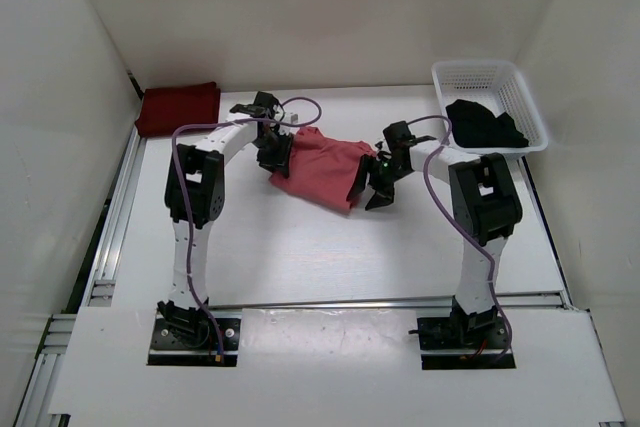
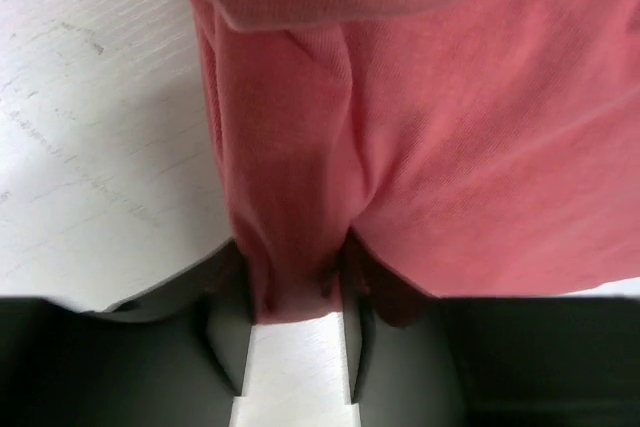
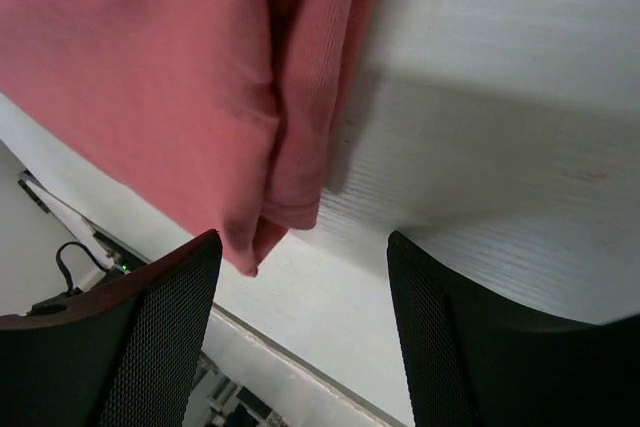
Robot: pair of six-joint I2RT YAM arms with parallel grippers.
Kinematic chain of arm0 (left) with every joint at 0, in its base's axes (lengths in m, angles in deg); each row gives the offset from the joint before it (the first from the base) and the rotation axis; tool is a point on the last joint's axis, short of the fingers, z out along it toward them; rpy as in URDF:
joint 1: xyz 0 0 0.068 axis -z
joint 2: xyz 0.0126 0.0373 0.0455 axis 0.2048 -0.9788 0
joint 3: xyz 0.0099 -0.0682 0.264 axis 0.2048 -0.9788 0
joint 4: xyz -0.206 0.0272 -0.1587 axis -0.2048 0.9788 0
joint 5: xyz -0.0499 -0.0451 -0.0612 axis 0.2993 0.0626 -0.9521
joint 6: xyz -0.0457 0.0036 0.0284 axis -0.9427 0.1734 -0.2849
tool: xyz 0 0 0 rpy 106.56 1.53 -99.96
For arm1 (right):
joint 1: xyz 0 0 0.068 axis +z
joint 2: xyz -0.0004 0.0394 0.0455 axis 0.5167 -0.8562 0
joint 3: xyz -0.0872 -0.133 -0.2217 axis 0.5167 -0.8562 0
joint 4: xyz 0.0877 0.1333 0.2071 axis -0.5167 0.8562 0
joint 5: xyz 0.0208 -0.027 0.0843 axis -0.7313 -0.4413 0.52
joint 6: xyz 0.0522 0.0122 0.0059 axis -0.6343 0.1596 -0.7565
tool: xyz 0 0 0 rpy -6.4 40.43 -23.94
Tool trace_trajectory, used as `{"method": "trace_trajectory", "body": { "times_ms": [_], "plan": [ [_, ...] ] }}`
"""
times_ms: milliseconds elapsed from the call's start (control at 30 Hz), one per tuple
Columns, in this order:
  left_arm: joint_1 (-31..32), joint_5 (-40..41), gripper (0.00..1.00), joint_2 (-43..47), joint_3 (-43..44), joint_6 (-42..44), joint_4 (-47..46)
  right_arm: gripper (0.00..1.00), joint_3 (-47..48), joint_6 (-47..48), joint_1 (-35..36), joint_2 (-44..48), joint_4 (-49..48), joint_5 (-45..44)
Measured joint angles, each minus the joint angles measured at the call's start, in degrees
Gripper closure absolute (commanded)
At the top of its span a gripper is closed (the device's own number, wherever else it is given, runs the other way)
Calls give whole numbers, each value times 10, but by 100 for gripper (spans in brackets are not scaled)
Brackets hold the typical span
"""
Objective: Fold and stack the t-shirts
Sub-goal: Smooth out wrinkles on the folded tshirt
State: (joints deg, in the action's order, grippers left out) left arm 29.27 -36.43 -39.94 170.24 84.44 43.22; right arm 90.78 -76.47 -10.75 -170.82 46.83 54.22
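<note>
The salmon pink t-shirt [image 1: 322,165] lies crumpled in the middle of the table. My left gripper [image 1: 276,157] is at its left edge. In the left wrist view this gripper [image 2: 293,287] is shut on a bunched fold of the pink cloth [image 2: 430,147]. My right gripper [image 1: 372,190] hovers at the shirt's right lower edge. It is open [image 3: 302,239], and a pink corner [image 3: 270,217] hangs by its left finger without being gripped. The dark maroon t-shirt [image 1: 178,107] lies folded at the back left. The black t-shirt [image 1: 485,125] is heaped in the basket.
A white mesh basket [image 1: 480,68] stands at the back right corner. Aluminium rails run along the table's left side [image 1: 108,232] and across the front [image 1: 350,300]. White walls enclose the table on three sides.
</note>
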Motion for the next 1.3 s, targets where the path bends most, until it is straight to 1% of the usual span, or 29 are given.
{"method": "trace_trajectory", "body": {
  "times_ms": [33,67,133,167,200,267,300,333,367,400,433,533,667,700,733,800,833,867,967,1100,1200,1300],
  "plan": [
    [0,-3,67,0,0,-2,-1,32,0,-4,3,-5,-1,8],
    [-1,-6,79,0,-1,-1,-2,41,0,-9,5,-9,-3,18],
    [-1,-10,90,0,-5,-1,-6,52,0,-12,9,-13,-10,21],
    [-1,-12,90,3,-11,0,-10,58,0,-15,11,-15,-13,21],
    [-1,-14,90,7,-19,0,-17,66,0,-18,13,-17,-14,22],
    [-1,-20,90,19,-41,0,-33,72,-5,-23,14,-19,-21,26],
    [-2,-22,89,27,-56,0,-43,70,-9,-26,14,-19,-26,29],
    [-1,-23,87,35,-69,0,-49,64,-12,-29,14,-19,-30,33],
    [-1,-24,82,44,-85,0,-53,52,-18,-32,14,-19,-37,36],
    [-1,-25,82,56,-103,0,-57,38,-23,-39,14,-19,-41,46],
    [-1,-27,82,67,-121,0,-60,37,-26,-46,14,-19,-46,65],
    [0,-30,82,96,-164,0,-59,36,-38,-49,13,-9,-69,76],
    [9,-27,83,128,-210,0,-59,36,-78,-51,13,14,-85,88],
    [14,-24,78,139,-227,0,-60,36,-89,-50,13,23,-86,87],
    [19,-23,69,149,-241,1,-60,36,-97,-48,13,28,-86,85],
    [32,-20,46,172,-273,3,-58,36,-107,-41,15,37,-85,86],
    [38,-20,28,184,-292,3,-57,35,-110,-37,15,39,-83,86],
    [44,-20,24,194,-306,5,-52,35,-112,-32,16,41,-79,86],
    [60,-14,23,230,-339,1,-37,35,-118,-15,23,50,-68,81],
    [70,35,21,277,-346,2,-18,35,-160,-2,40,82,-62,80],
    [70,70,21,301,-325,2,-32,35,-194,0,50,106,-60,83],
    [69,108,21,293,-281,2,-57,34,-204,-3,52,111,-62,89]
  ]
}}
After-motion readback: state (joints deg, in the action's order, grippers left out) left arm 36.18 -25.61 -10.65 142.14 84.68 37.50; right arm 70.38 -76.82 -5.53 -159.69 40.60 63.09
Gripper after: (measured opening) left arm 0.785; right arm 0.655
